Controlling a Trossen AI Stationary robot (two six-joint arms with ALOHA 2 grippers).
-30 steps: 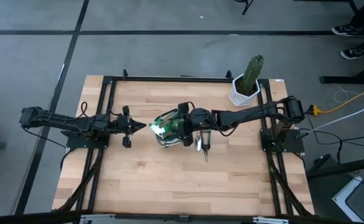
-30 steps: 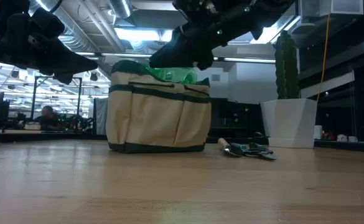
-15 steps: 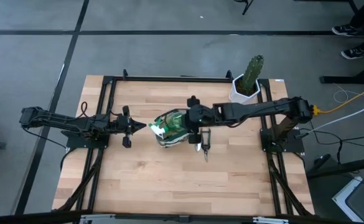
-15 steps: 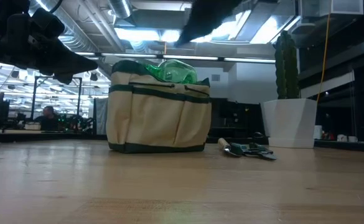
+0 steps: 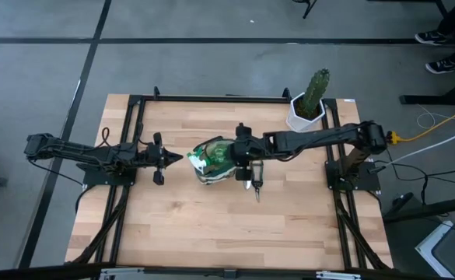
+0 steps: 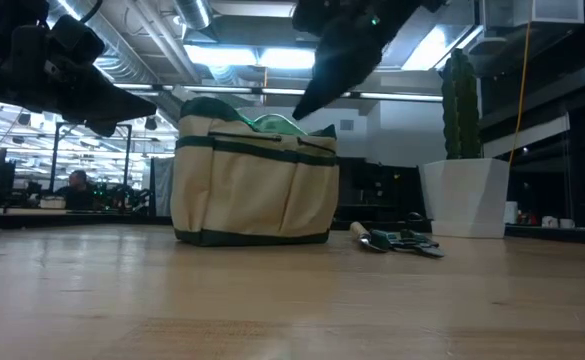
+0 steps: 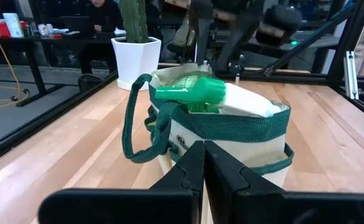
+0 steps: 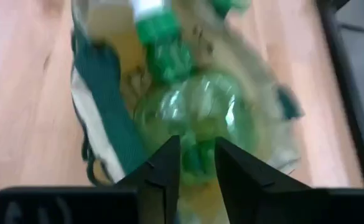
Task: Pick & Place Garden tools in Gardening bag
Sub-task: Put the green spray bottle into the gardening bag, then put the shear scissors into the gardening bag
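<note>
- Nearest the low camera: bare wooden table, then one beige bag standing upright, green trim round its mouth, a pale green shape just peeking over the rim.
- Beside the bag on the boards lie two hand tools, one with a wooden grip and a pair of pruners — flat on the table, outside the bag. From above they show as thin shapes just right of the bag.
- The right gripper hangs over the bag's right edge; its wrist camera looks straight down into the open mouth, fingers slightly apart and holding nothing.
- That wrist view gives what the low view hides — a clear green rounded piece and a solid green plastic piece already inside the bag.
- The left wrist view shows the same solid green piece lying across the top, one bag handle looping out.
- Left gripper waits just left of the bag, fingertips pressed together, gripping nothing.
- Farthest back: one cactus in one white pot, at the table's far right corner.
- Count: two arms, one bag, two tools left out.
</note>
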